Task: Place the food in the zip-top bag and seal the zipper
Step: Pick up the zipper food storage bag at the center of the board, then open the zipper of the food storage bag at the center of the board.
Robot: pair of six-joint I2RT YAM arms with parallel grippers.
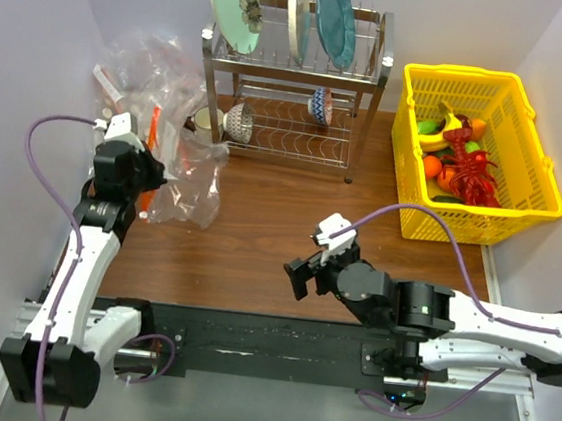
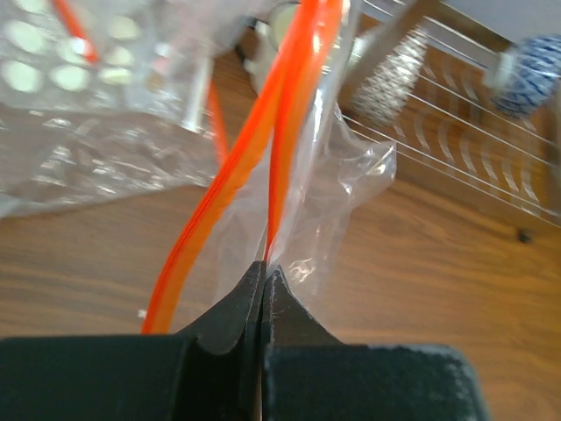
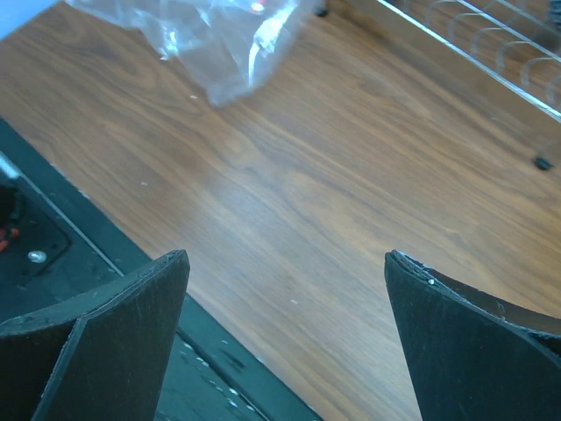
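The left gripper [image 2: 263, 282] was clenched on the zip-top bag [image 1: 191, 186]. Its two fingers were pressed together on the clear film just beside the zipper [image 2: 289, 114]. Two orange-red strips ran up from the grip and came together towards the top. Perhaps the mouth of the bag was not closed, but the wrist view was too blurred there to be sure. From above, this one bag hung from the gripper at the left side of the bench [image 1: 291, 212], with its lower part lying on the wood. Behind it lay a heap of clear dotted bags [image 1: 145, 66].

The right gripper [image 3: 287, 259] was released. Its two fingers [image 3: 114, 342] stood wide apart over bare wood near the front edge of the bench, with nothing between them, well apart from the bag.

The food lay in one yellow basket [image 1: 460, 224] at the far right of the bench. There was one red lobster [image 1: 475, 179], two round oranges [image 1: 431, 166] just left of it and one banana [image 1: 446, 120]. The green pieces were too small to count.

One metal dish rack [image 1: 369, 89] stood at the back, with three plates [image 1: 336, 20] upright on its upper level. On its lower level were two bowls [image 1: 238, 121], and one pale cup [image 1: 205, 120] was at its left end.
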